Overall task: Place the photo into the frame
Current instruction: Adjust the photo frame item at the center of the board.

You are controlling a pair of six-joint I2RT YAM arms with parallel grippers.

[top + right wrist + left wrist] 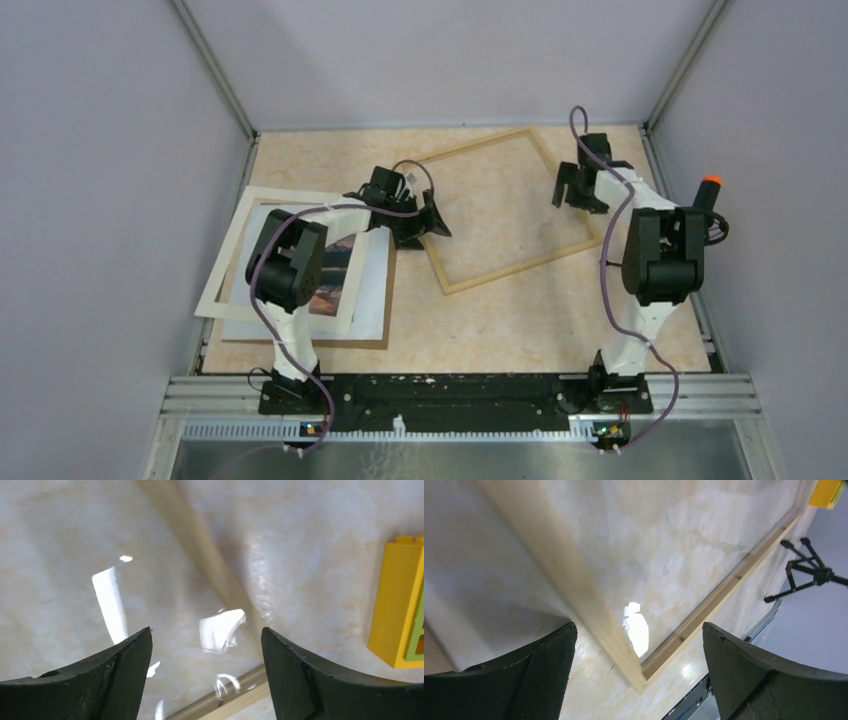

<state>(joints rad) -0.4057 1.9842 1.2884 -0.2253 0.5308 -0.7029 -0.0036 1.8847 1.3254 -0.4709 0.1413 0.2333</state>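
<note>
The thin light-wood rectangular frame (pixel 520 265) lies seemingly empty; the orange-blue paper photo (pixel 335 282) waits at its nine o'clock. Left claw (pixel 432 222) and right claw (pixel 575 190) hover spread above it.

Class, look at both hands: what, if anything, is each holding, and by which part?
Nothing. Left hand and right hand are open over the frame.

The whole thing sat inside a booth with plain pale grey walls (pixel 90 150) on the left, back and right, joined by slim aluminium posts (pixel 213 70) in the upper corners. The counter (pixel 520 320) was a beige marble-look slab, glossy enough that bright glare patches (pixel 109 600) showed up in the right wrist view. A silver slotted rail (pixel 215 392) ran along the bottom edge.
</note>
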